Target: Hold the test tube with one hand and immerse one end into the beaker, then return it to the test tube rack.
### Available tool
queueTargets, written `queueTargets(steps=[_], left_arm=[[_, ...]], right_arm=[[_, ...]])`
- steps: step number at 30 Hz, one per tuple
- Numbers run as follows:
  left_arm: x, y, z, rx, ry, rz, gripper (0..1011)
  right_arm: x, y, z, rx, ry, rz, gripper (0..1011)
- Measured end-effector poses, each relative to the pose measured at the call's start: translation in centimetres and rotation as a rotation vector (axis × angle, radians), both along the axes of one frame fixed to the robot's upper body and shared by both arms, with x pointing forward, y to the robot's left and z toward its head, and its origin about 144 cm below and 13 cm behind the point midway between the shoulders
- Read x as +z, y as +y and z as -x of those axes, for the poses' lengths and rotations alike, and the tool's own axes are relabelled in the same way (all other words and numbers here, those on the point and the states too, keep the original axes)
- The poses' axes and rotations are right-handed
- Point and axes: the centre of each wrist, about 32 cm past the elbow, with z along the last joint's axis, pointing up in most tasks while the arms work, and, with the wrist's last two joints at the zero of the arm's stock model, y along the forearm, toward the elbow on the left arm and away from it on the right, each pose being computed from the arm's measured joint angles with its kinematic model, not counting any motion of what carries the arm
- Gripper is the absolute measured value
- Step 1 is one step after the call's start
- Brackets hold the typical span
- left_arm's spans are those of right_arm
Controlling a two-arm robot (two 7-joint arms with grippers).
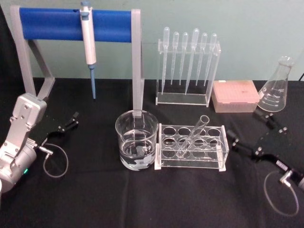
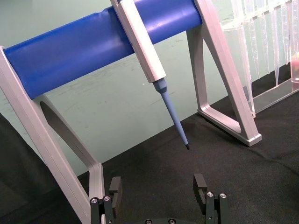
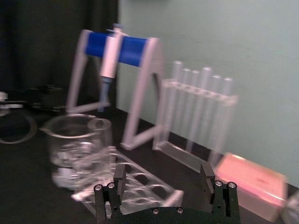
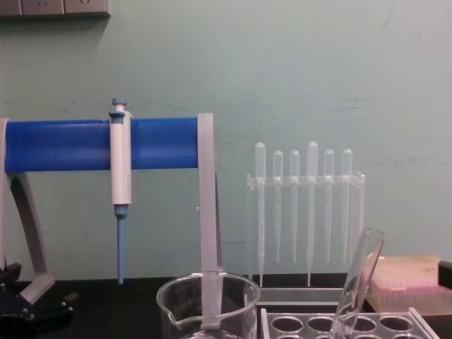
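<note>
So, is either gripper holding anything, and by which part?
Nothing. The left gripper and right gripper are open; the test tube leans in the rack.

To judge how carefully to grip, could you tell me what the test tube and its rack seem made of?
The test tube looks like clear, glossy glass, thin-walled with a rimmed mouth. The rack seems clear acrylic: flat see-through plates, bright edges.
</note>
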Motion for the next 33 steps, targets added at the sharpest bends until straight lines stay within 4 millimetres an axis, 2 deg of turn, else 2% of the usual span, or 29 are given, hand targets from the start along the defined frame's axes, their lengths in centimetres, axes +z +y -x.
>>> queueTargets(steps=[6, 13, 25, 33], left_arm=[[0.0, 0.0, 0.0, 0.0, 0.0, 0.0, 1000], [0.0, 0.0, 0.0, 0.0, 0.0, 0.0, 1000], [0.0, 0.0, 0.0, 0.0, 0.0, 0.0, 1000], [0.0, 0.0, 0.0, 0.0, 0.0, 0.0, 1000]], right_arm=[[-0.5, 0.8, 0.6, 0.131, 0.014, -0.037, 1002], [-0.7, 1.9, 0.6, 0.197, 0.048, -0.092, 1002], [-0.9, 4.4, -0.7, 0.196, 0.084, -0.088, 1002], [-0.7, 5.4, -1.8, 0.178, 0.09, -0.082, 1002]])
